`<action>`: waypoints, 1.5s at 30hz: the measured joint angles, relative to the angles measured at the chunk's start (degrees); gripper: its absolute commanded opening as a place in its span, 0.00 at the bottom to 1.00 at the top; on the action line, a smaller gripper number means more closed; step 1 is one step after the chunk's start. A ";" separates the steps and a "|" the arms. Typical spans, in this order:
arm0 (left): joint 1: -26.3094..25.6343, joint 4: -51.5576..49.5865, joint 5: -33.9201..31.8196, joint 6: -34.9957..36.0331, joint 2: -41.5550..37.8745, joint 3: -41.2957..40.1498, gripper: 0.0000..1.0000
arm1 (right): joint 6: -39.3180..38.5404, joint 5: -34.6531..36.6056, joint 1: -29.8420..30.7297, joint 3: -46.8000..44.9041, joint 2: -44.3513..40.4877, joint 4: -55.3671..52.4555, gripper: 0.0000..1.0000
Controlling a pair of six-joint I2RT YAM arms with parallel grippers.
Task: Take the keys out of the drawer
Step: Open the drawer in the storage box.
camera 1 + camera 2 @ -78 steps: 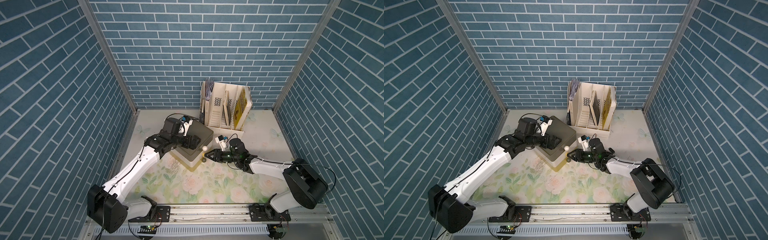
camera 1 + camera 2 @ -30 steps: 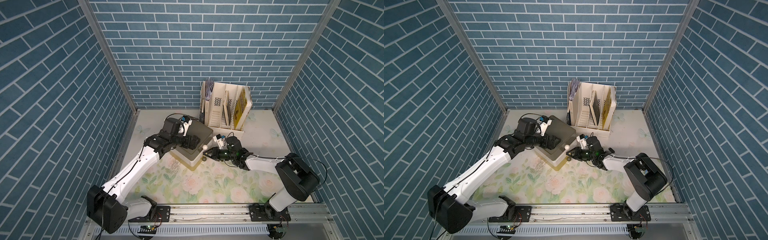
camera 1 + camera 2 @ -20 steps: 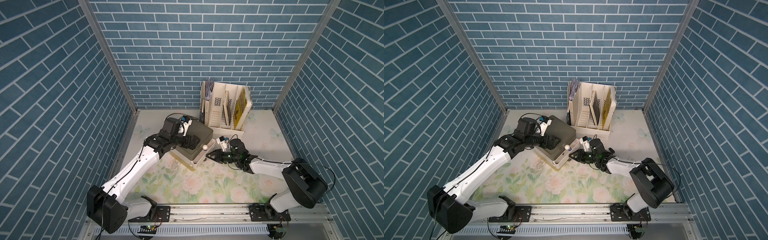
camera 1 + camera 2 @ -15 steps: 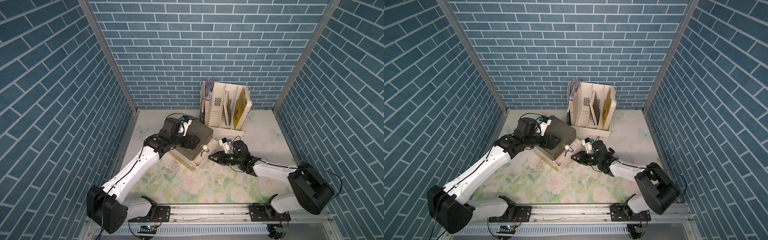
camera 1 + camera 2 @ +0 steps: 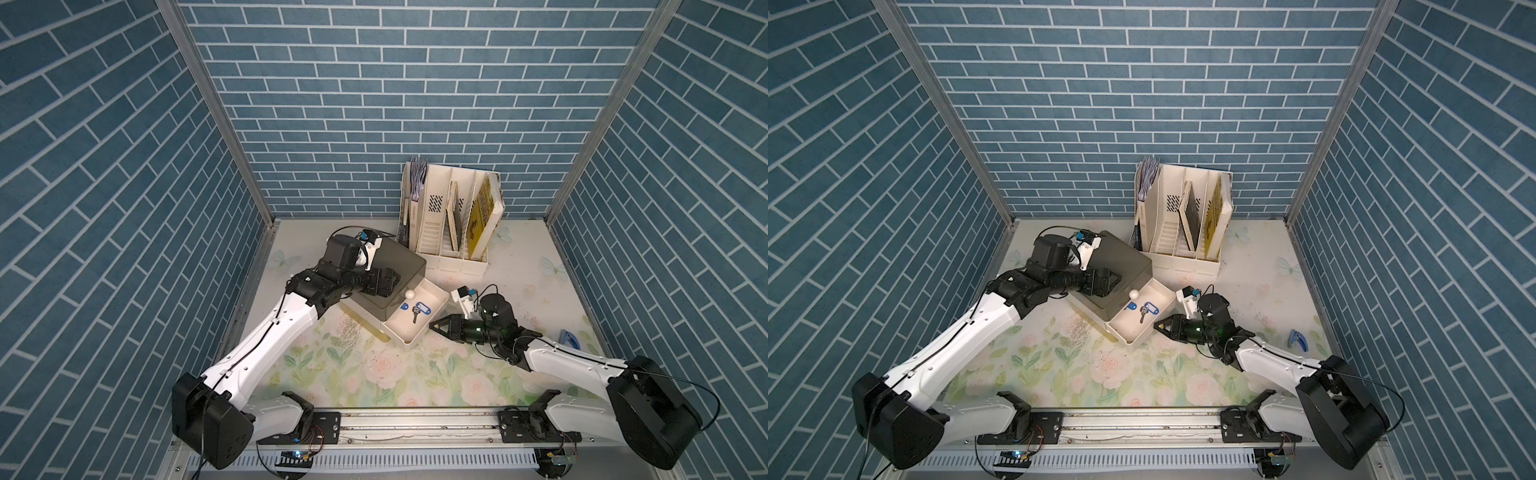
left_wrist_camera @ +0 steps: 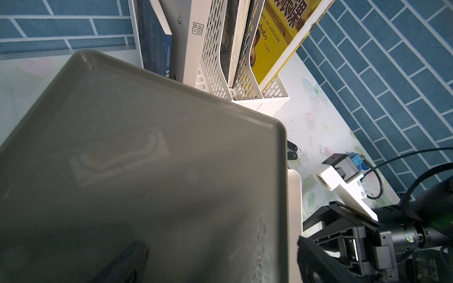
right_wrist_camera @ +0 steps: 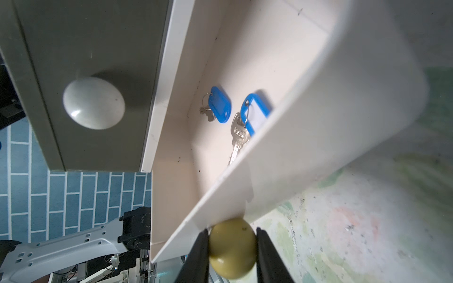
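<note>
My right claw (image 7: 232, 254) is clenched on the yellow knob (image 7: 230, 241) of the open drawer (image 7: 331, 127). The blue-tagged keys (image 7: 239, 133) lie inside, just beyond it. Opening looks done; next I'd release, clear the front wall and pinch them.

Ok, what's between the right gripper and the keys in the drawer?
The drawer's front wall and its yellowish knob, gripped by the right gripper; keys lie behind, per the right wrist view.

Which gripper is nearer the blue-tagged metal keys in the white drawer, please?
Right. The right gripper clamps the drawer's round yellow knob, near the keys; the left gripper is over the grey cabinet.
</note>
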 measured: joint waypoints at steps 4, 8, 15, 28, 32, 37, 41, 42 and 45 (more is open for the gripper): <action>0.00 0.00 0.00 -0.13 0.00 0.00 1.00 | -0.09 -0.13 -0.96 -1.73 -3.08 -1.42 0.10; 0.00 0.00 -0.02 -0.35 0.00 0.00 1.00 | -0.42 -0.42 -1.79 -2.75 -5.57 -3.13 0.10; 0.00 -0.02 -0.24 -0.55 -0.17 0.00 1.00 | -1.18 -0.57 -2.62 -4.09 -9.77 -6.58 0.10; 0.00 0.00 -0.24 -0.81 -0.31 -0.02 1.00 | -1.38 -0.48 -3.26 -6.82 -16.13 -10.03 0.10; 0.00 0.00 -0.24 -0.92 -0.28 -0.02 1.00 | -1.40 -0.50 -3.74 -6.99 -17.00 -10.99 0.10; 0.00 0.00 -0.22 -0.94 -0.28 -0.02 1.00 | -1.49 -0.52 -4.31 -7.15 -18.38 -12.37 0.10; 0.00 0.00 -0.24 -0.94 -0.31 -0.02 1.00 | -1.55 -0.55 -4.50 -7.28 -19.21 -13.18 0.10; 0.00 0.00 -0.22 -0.96 -0.28 -0.02 1.00 | -1.55 -0.55 -4.52 -7.32 -19.47 -13.38 0.11; 0.00 0.00 -0.24 -0.94 -0.28 -0.02 1.00 | -1.55 -0.55 -4.59 -7.54 -20.41 -14.12 0.11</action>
